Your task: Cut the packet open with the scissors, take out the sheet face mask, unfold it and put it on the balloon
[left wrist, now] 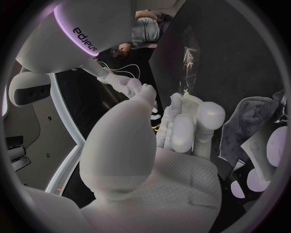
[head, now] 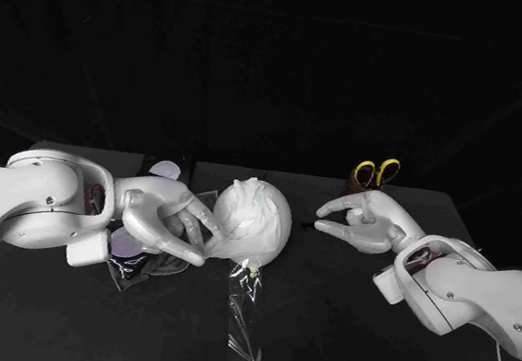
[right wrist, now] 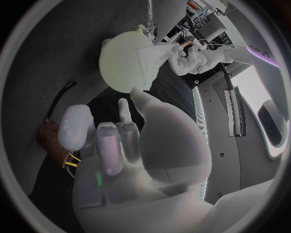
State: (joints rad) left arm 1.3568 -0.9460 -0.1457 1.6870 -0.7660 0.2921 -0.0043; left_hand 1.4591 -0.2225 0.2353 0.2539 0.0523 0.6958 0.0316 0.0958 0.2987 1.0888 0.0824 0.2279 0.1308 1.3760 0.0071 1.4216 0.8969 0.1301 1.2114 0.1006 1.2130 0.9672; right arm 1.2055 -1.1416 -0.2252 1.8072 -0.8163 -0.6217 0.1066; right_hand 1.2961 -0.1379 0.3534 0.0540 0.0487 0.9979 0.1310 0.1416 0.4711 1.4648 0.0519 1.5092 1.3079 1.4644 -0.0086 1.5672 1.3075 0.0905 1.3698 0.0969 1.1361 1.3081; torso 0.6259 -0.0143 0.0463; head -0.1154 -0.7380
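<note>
A pale balloon (head: 259,231) lies at the table's middle, with the white sheet mask (head: 248,199) draped over its upper part. My left hand (head: 163,221) holds the mask's edge at the balloon's lower left side, pulled out between thumb and fingers (head: 196,252), near the knot (head: 247,271). The right wrist view shows the balloon (right wrist: 121,65), the mask (right wrist: 154,51) and my left hand (right wrist: 194,58) on the mask's edge. My right hand (head: 360,219) hovers right of the balloon, apart from it, with nothing in its loosely bent fingers (right wrist: 109,141). The yellow-handled scissors (head: 374,172) lie behind it.
Purple-and-white packet pieces (head: 129,248) lie under my left wrist and behind it (head: 165,168). A strip of clear film (head: 242,326) stretches from the balloon's knot toward the front edge; it also appears as clear film (left wrist: 188,58) in the left wrist view.
</note>
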